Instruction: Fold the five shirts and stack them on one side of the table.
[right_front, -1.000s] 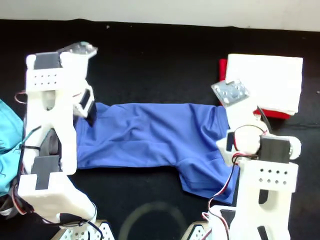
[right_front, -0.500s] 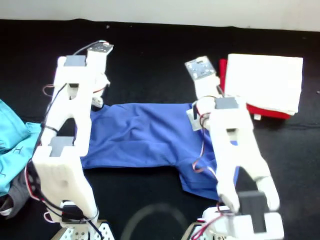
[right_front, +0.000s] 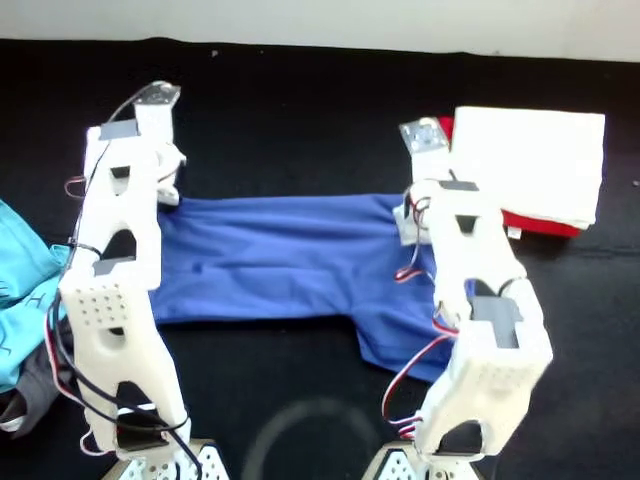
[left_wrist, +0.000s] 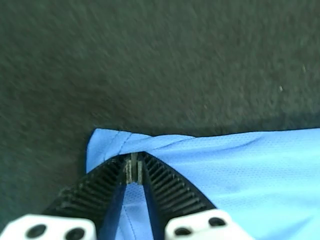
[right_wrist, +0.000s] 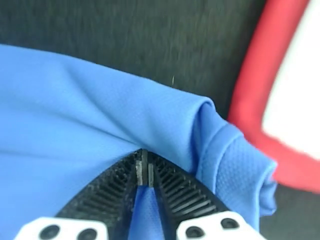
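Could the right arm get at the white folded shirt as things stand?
Probably not yet: the right gripper has its jaws shut on the blue shirt. The white shirt lies close beside it, with the edge of the red shirt between.

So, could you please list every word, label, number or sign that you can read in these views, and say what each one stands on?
No text can be read in these views.
The blue shirt, the folded white shirt and the red shirt under it show plain fabric.
The teal shirt has a few small dark marks, too small to read.
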